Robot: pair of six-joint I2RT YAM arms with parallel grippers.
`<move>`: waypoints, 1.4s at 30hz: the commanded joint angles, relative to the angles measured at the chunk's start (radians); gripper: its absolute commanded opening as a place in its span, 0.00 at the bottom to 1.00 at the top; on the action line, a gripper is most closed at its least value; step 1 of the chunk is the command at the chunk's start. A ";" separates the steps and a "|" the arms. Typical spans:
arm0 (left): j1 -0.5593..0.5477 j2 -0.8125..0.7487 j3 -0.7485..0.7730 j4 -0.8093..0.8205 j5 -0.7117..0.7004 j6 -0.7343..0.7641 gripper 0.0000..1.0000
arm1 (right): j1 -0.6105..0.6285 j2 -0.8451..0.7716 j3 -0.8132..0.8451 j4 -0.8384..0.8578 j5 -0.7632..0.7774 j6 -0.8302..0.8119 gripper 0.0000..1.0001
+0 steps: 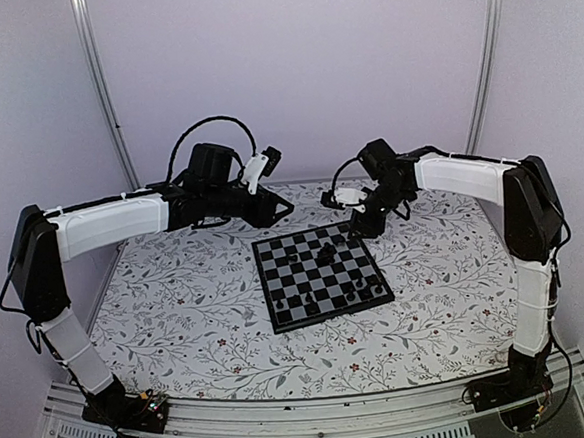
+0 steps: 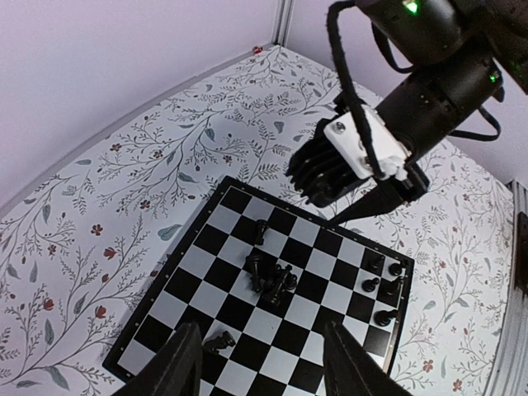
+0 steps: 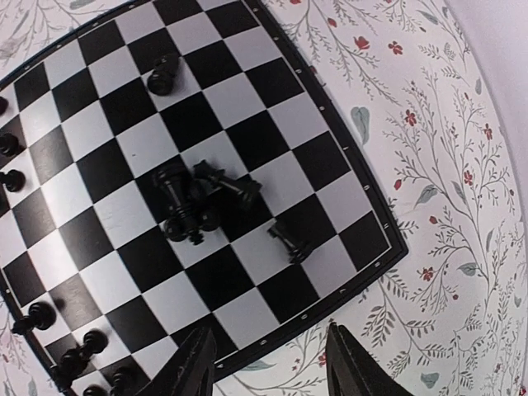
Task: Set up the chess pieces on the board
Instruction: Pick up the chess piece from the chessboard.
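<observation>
Floral-print counter [image 1: 179,317], pale walls behind. Both arms arched toward the far edge, and the left hand [image 2: 264,371] and right hand [image 3: 268,367] hovered by the far corners of the board [image 1: 277,290], fingers apart, gripping nothing. Mid-counter lay that flat checkered square, with dark chess pieces [image 3: 194,202] heaped at its middle and more standing along its near side.

The left gripper [image 2: 260,330] sits at 11 o'clock over the chessboard [image 2: 330,247], its fingers apart. Black chess pieces [image 2: 271,276] cluster mid-board, with more along its 4 o'clock edge. The right gripper [image 2: 346,194] hangs at 1 o'clock.
</observation>
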 commanded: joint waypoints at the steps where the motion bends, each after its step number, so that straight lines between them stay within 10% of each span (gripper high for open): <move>1: 0.007 -0.020 0.019 -0.004 0.000 0.008 0.52 | -0.035 0.077 0.074 0.054 -0.014 -0.086 0.51; 25: 0.006 -0.021 0.024 -0.016 0.010 0.017 0.52 | -0.057 0.339 0.267 0.003 -0.156 -0.152 0.53; 42: -0.002 -0.010 0.028 -0.023 0.023 0.016 0.52 | -0.086 0.346 0.244 -0.088 -0.208 -0.129 0.23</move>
